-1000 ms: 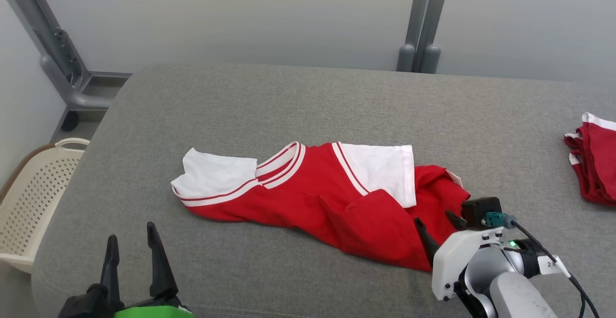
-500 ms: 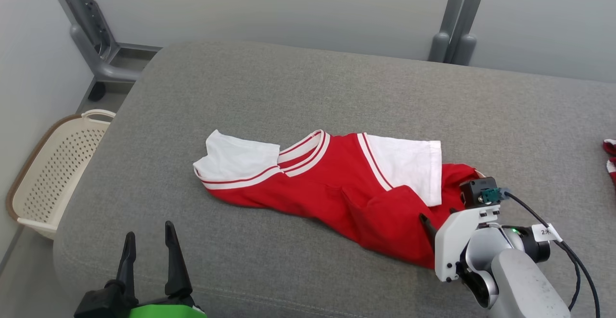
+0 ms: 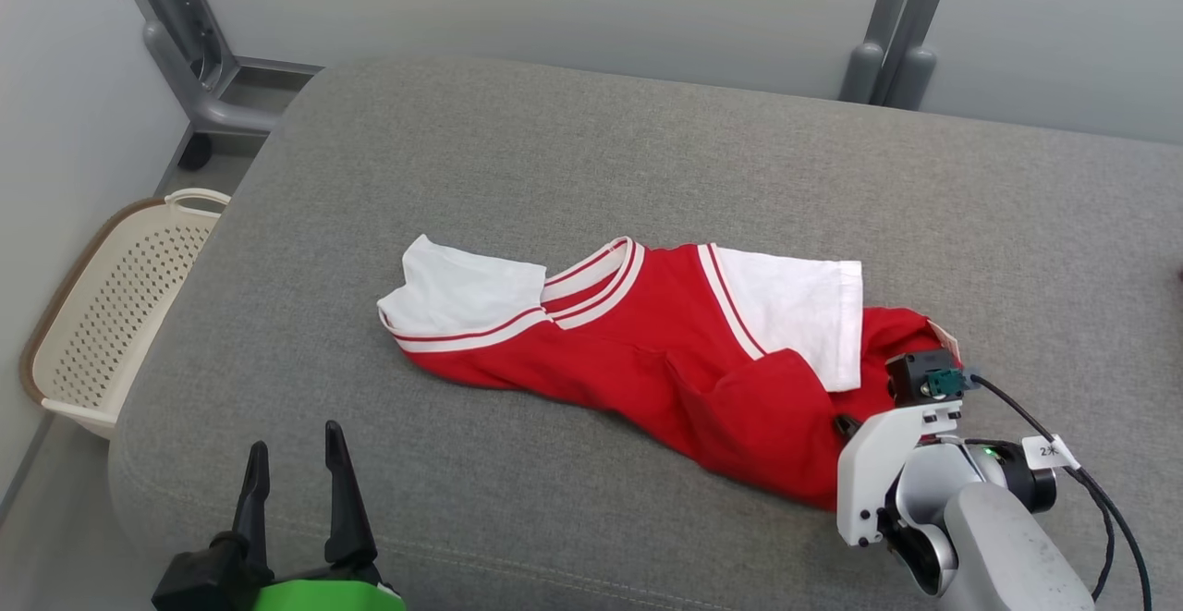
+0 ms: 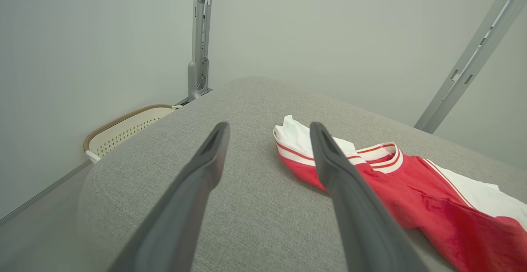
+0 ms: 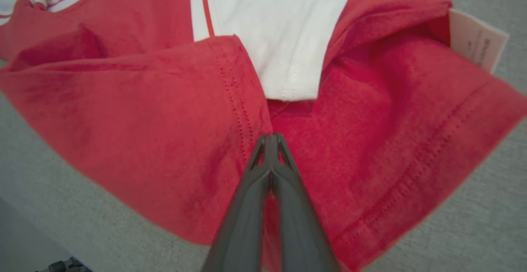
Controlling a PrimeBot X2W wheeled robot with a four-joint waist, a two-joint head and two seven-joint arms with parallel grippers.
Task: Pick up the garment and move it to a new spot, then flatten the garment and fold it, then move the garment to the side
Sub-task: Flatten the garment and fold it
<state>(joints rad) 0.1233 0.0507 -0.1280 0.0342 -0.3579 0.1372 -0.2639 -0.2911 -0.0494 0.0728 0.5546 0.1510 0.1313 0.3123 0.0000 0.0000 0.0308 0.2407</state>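
Head view: garment mid-cushion, right claw shut on its hem end

Head view, largest first. Grey cushion (image 3: 554, 158) spans most of the frame. Garment (image 3: 647, 361), a red shirt with white sleeves and striped collar, lies crumpled at the cushion's centre, running from 9 o'clock (white sleeve) down toward 4 o'clock (red body). Cream perforated basket (image 3: 102, 306) sits on the floor off the cushion's edge at 9 o'clock, apart from the shirt.

Left gripper (image 3: 295, 440) at 7 o'clock: fingers spread wide, nothing between them, well apart from the shirt. In the left wrist view the sleeve lies beyond the fingers at 2 o'clock.

Right gripper (image 5: 271, 138) at 4 o'clock in the head view: fingers pressed together, tips pinching a fold of red cloth beside the stitched hem, just below the white sleeve edge. White label (image 5: 477, 41) sticks out of the shirt at 2 o'clock in the right wrist view.
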